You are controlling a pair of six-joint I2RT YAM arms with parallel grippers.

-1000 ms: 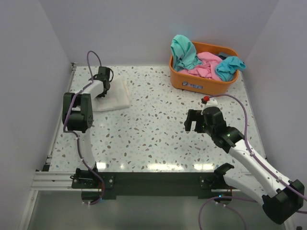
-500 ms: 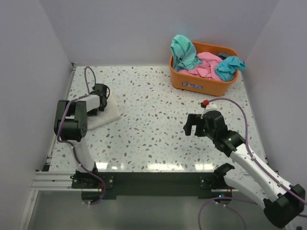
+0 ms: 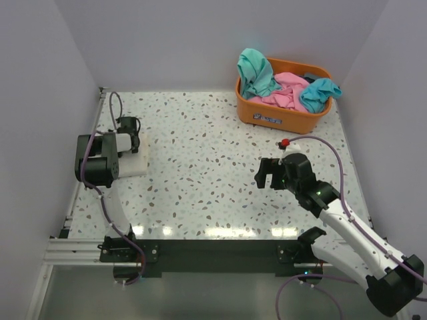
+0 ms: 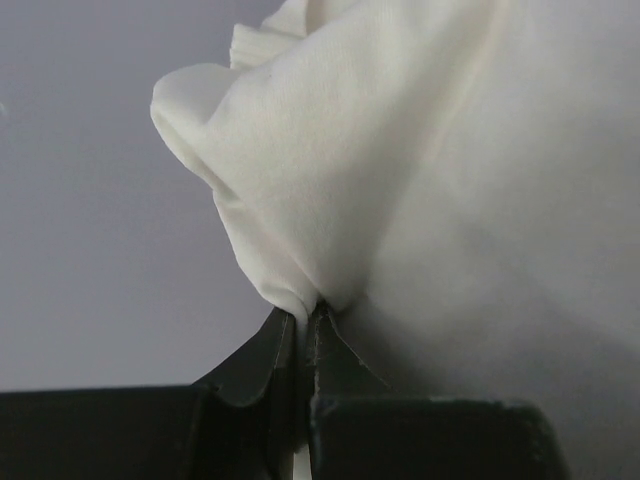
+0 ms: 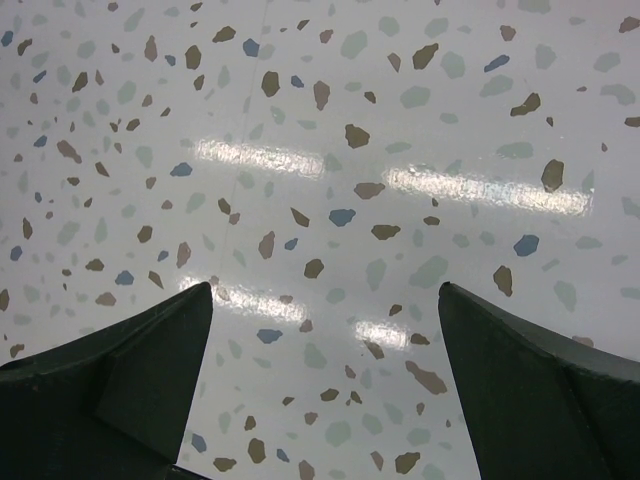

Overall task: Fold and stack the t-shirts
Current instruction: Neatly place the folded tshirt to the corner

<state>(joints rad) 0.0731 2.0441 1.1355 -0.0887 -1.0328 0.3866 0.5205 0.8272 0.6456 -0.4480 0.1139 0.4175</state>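
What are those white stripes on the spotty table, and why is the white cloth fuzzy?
Right wrist view: light glare on the glossy table; top view: the same glare along the near edge; left wrist view: the cream t-shirt is very close, so slightly soft.

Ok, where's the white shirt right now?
The white shirt sits at the left edge of the table in the top view, pinched by the left gripper, far across from the orange basket.

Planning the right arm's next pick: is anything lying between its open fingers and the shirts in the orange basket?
Nothing visible. Only bare speckled table lies between the right fingers and the basket; its front wall must be cleared to reach the shirts.
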